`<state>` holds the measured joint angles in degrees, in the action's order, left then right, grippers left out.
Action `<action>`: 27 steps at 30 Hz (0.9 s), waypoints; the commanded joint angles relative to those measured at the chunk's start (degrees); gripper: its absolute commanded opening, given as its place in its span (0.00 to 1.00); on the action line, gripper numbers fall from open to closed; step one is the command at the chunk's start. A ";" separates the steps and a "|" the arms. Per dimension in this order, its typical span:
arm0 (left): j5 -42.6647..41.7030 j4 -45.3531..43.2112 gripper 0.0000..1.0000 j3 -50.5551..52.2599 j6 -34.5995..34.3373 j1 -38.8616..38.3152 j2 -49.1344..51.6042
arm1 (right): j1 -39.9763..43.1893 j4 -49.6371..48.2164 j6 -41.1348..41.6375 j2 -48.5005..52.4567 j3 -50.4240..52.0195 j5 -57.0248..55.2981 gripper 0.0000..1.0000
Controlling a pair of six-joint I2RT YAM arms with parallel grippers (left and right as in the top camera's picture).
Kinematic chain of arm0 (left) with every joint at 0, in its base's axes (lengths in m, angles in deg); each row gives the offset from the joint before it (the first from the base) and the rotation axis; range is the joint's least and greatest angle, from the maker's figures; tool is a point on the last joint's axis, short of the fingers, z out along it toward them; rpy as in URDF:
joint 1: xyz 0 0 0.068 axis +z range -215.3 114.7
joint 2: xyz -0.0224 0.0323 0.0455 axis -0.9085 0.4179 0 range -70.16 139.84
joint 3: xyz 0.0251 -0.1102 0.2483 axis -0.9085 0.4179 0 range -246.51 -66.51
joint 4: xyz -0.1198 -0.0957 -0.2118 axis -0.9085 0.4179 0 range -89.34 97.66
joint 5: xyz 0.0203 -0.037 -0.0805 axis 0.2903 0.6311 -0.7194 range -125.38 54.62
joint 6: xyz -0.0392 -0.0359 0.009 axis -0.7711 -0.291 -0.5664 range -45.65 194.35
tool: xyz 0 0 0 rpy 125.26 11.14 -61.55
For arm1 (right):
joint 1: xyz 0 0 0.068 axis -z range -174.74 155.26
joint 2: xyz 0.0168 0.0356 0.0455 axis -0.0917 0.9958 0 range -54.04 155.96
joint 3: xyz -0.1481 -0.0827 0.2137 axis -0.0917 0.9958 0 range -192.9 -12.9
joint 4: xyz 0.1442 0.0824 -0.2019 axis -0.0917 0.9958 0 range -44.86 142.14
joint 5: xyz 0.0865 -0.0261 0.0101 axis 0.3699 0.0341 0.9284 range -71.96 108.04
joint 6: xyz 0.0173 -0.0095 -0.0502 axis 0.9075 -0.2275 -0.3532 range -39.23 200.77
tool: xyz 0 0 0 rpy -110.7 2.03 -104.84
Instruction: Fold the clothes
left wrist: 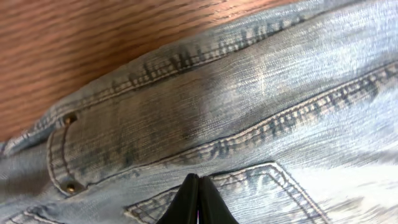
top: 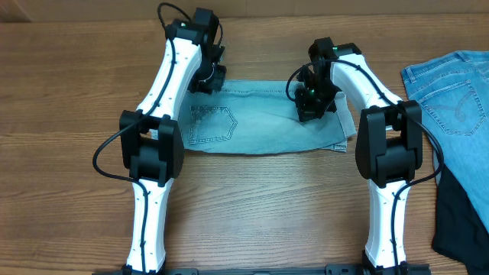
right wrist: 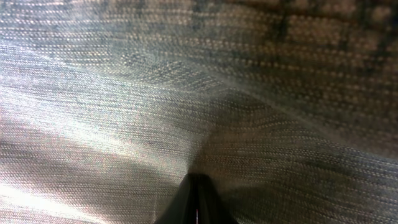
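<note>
From above, you can see the pale blue shorts [top: 263,118] lying flat on the wooden table [top: 69,84], folded into a long shape that runs from side to side; a stitched back pocket [top: 210,124] faces up near the left end; your left gripper [top: 208,80] sits at the top left edge of the shorts, and your right gripper [top: 312,103] sits on the cloth near the right end; both arms reach in from the near edge of the table; at the far right lies a pair of darker blue jeans [top: 451,92], with a black cloth [top: 466,214] partly over it, well apart from the shorts.

From the left wrist, you look down at the waistband [left wrist: 186,93] of the shorts, with a belt loop [left wrist: 59,152] and its small metal rivets; the top corner of the pocket shows just below; bare table wood fills the top left; your left gripper [left wrist: 198,202] has its two fingers pressed tight together, tips down above the denim; nothing sits between them that you can see.

From the right wrist, you see only pale denim weave, very close; the cloth puckers into soft folds that run toward your right gripper [right wrist: 198,199]; its fingers are closed tight, tips touching the cloth; you cannot tell if a bit of cloth is pinched there.
</note>
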<state>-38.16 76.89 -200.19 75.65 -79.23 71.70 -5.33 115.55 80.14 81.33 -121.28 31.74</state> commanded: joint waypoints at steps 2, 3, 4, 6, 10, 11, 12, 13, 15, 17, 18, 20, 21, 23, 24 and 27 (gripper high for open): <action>-1.84 -0.70 0.04 0.15 7.10 -0.35 0.68 | 0.35 -1.75 0.22 1.60 1.42 -5.09 0.04; -1.90 -1.01 0.04 0.15 7.56 -0.35 0.79 | 0.35 -1.77 0.22 1.60 1.42 -5.09 0.04; -1.88 -1.07 0.04 0.15 7.69 -0.35 0.90 | 0.35 -1.79 0.24 1.60 1.42 -5.09 0.04; -2.64 -0.85 0.04 0.17 7.76 -0.46 1.14 | 0.37 -1.79 0.22 1.60 1.42 -5.09 0.04; -8.37 1.68 0.04 0.20 10.32 -1.60 1.20 | 0.37 -2.47 0.24 1.60 1.42 -5.09 0.04; -8.20 1.60 0.04 0.20 10.34 -1.99 1.29 | 0.37 -2.67 0.26 1.60 1.44 -5.09 0.04; -8.20 1.33 0.04 0.20 10.32 -2.54 1.29 | 0.37 -2.82 0.44 1.60 1.44 -5.09 0.04; -8.20 1.01 0.04 0.31 10.32 -2.93 1.29 | 0.37 -2.82 0.44 1.60 1.44 -5.09 0.04; -8.20 0.09 0.04 0.52 10.29 -3.37 1.29 | 0.35 -2.75 0.44 1.60 1.44 -5.09 0.04; -8.20 -1.11 0.04 1.01 10.29 -3.45 1.29 | 0.37 -2.67 0.44 1.60 1.42 -5.09 0.04; -8.20 -1.53 0.04 1.38 10.29 -3.45 1.29 | 0.37 -2.62 0.44 1.60 1.44 -5.09 0.04; -8.22 -2.62 0.04 3.04 10.29 -3.45 1.29 | 0.37 -2.60 0.44 1.60 1.44 -5.09 0.04; -8.24 -3.21 0.04 4.09 10.29 -3.45 1.29 | 0.37 -2.56 0.44 1.60 1.44 -5.09 0.04; -8.22 -5.16 0.04 6.84 10.27 -3.45 1.29 | 0.37 -2.56 0.44 1.60 1.44 -5.09 0.04; -8.17 -6.73 0.04 8.44 10.25 -3.45 1.29 | 0.37 -2.56 0.44 1.60 1.44 -5.09 0.04; -1.14 -12.31 0.04 10.29 8.52 -3.08 1.29 | 0.37 -2.60 0.44 1.60 1.44 -5.09 0.04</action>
<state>-44.76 67.69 -191.08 84.87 -82.53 72.03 -5.35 114.74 80.38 81.33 -121.26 31.63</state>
